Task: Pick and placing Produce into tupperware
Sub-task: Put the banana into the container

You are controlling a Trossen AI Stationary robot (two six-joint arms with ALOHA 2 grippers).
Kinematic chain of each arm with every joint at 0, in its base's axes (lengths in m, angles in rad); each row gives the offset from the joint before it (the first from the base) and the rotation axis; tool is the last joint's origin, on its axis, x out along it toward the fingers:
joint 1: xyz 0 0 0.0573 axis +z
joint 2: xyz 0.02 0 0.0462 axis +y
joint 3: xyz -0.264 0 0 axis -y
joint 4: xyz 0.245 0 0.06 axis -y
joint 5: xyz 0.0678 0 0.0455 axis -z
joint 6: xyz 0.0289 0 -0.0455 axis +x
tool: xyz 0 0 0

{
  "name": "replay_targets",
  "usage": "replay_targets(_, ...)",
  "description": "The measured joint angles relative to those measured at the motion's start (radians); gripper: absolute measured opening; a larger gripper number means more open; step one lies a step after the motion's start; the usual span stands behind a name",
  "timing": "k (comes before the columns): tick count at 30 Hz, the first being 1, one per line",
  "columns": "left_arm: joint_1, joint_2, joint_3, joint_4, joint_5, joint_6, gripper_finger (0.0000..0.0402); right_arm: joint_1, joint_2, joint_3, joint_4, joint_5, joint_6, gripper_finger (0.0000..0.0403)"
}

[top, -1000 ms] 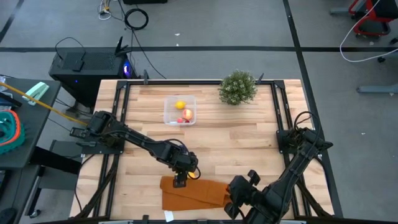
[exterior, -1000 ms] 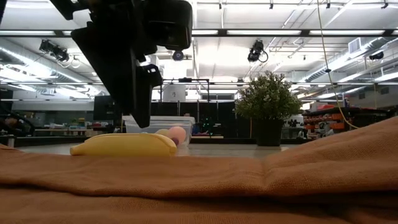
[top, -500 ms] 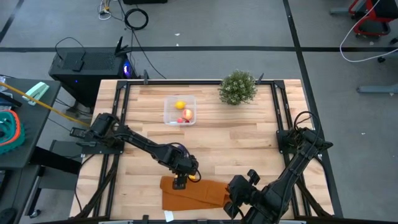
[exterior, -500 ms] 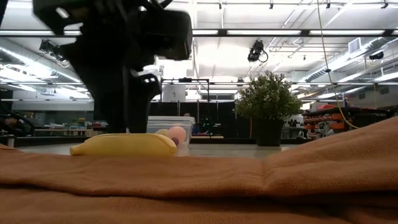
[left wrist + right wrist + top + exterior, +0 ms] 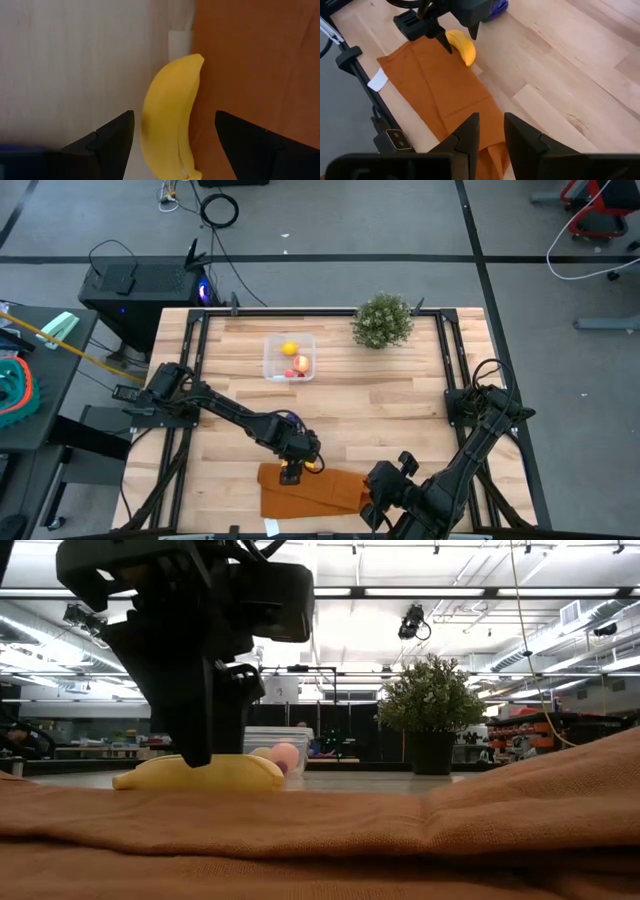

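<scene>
The curved yellow toy banana [image 5: 170,120] lies flat on the counter near its front edge, its long side touching the edge of the orange-brown folded cloth [image 5: 447,95], which makes it low and easy to come at from above. The left claw [image 5: 172,145] hangs directly over it with its two dark fingers [image 5: 112,137] spread wide, one on the bare-wood side and one over the cloth, so the banana's narrow width sits between them; nothing is pinched yet, and in my judgement this is the lining-up just before a grasp across the fruit's short axis. The cloth edge beside the fruit could get caught under the far finger. The small clear squarish plastic tupperware [image 5: 273,355] stands well apart, toward the back edge left of centre, and already holds a yellow lemon [image 5: 290,348] and a red-peach round fruit [image 5: 301,363], so the banana seems to be a remaining piece to carry there. The green bushy plant [image 5: 382,320] stands by the back edge, right of the container. The right claw [image 5: 490,130] waits near the front edge, just right of centre, fingers drawn close together with only a slim gap and holding nothing.
</scene>
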Motion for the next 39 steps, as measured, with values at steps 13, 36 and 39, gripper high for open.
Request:
replay_targets(13, 0.000, 0.000, 0.000, 0.010, -0.002, 0.004, 0.0227, -0.002, 0.000, 0.000, -0.003, 0.018, 0.000, 0.0095)
replay_targets(36, 0.000, 0.000, 0.000, 0.012, 0.006, 0.001, 0.0171, -0.007, 0.000, 0.000, -0.003, 0.018, 0.000, 0.0095)
replay_targets(39, 0.000, 0.000, 0.000, 0.011, 0.028, 0.002, 0.0199, -0.007, 0.000, 0.000, -0.003, 0.018, 0.000, 0.0095)
